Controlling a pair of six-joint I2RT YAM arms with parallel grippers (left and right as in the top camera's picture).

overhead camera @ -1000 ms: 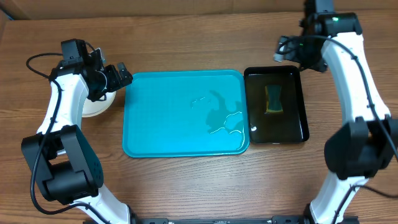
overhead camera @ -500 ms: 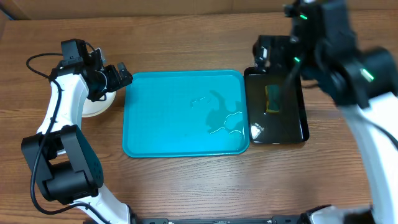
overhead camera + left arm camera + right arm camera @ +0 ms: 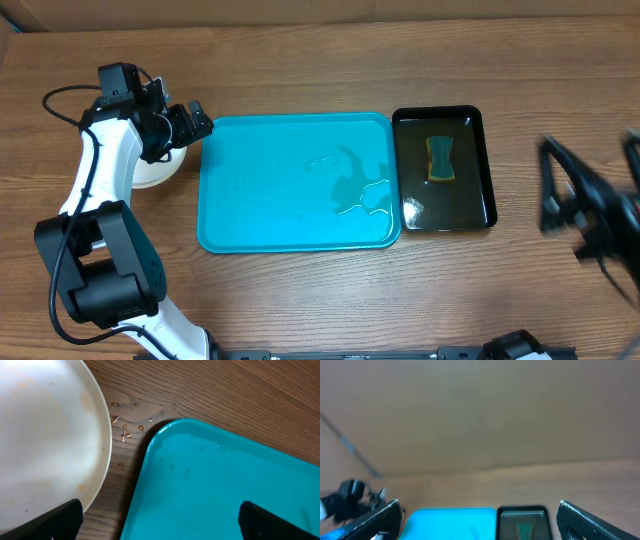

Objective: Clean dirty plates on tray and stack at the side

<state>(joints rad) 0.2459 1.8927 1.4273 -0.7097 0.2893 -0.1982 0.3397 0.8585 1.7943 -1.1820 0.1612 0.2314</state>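
Wood-grain table (image 3: 300,290) before a tan wall (image 3: 480,410); a round white plate sits left of the turquoise rectangular plastic tray (image 3: 250,200), beneath the left gripper (image 3: 188,125), jaws apart. Right gripper (image 3: 480,520), also apart, has left the black tray (image 3: 470,215)

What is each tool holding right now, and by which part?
Nothing. The left tool is open over the white plate and the tray; the right tool is open in mid-air, empty.
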